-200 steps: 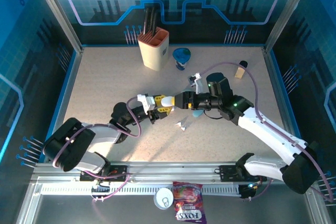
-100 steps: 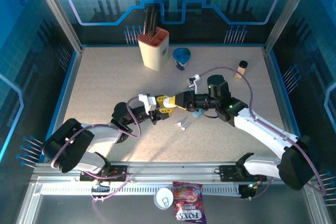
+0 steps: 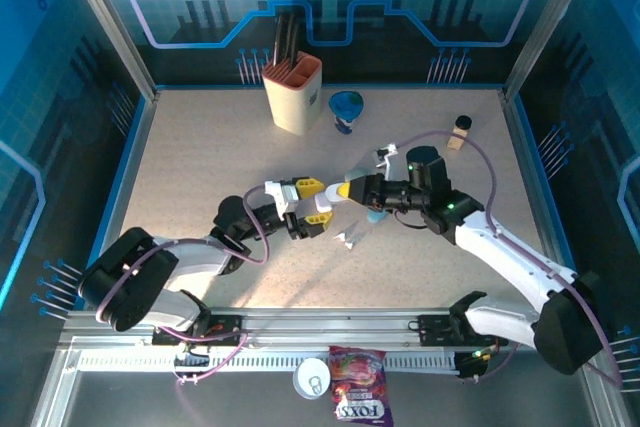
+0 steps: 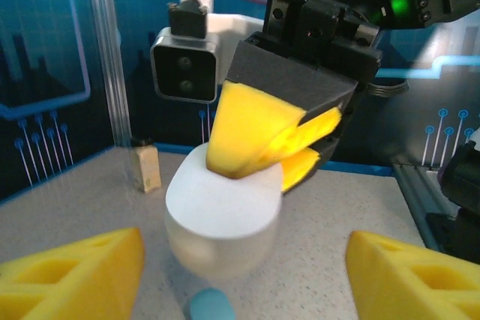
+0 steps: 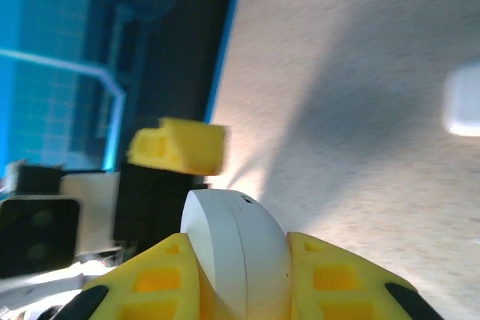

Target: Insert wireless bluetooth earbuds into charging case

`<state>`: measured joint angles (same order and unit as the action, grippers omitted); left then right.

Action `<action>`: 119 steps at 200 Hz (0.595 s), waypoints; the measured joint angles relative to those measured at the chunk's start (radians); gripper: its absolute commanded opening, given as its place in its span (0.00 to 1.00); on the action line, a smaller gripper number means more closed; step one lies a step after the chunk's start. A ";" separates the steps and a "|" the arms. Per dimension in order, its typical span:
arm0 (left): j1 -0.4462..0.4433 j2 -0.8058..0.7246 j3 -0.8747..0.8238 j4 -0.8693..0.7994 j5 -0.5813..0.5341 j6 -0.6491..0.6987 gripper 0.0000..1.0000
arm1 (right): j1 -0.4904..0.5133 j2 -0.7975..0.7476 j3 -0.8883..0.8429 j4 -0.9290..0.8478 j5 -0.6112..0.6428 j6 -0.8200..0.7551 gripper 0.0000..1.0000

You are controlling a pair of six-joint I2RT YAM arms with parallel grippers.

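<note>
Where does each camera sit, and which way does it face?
Top external: above, behind the arms, looking down on the table; both arms, left hand and right hand show.
Left wrist: on the left arm, facing the right hand; own yellow fingers at bottom corners.
Right wrist: on the right arm, facing the left hand; own fingers at bottom.
Shared: both wrist views show the white case gripped by the right hand.

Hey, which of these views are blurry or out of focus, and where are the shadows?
Left wrist: the white case is fairly sharp, the left jaws at the bottom corners soft. Right wrist: the table behind is blurred, with a broad shadow. Top external: sharp; arm shadows cross the table.
</note>
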<state>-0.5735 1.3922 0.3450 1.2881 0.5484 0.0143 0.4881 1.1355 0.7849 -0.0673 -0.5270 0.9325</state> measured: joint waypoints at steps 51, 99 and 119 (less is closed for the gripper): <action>-0.009 -0.143 0.083 -0.512 -0.094 0.114 0.97 | -0.204 -0.008 -0.060 -0.166 0.144 -0.153 0.19; -0.052 -0.155 0.245 -0.932 -0.269 0.161 0.99 | -0.422 0.002 -0.198 -0.157 0.200 -0.175 0.19; -0.060 -0.137 0.281 -1.033 -0.344 0.152 0.99 | -0.488 0.010 -0.261 -0.123 0.209 -0.174 0.19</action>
<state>-0.6334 1.2552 0.6258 0.2554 0.2043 0.1661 0.0002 1.1458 0.5240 -0.1905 -0.3176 0.7586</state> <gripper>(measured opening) 0.992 0.234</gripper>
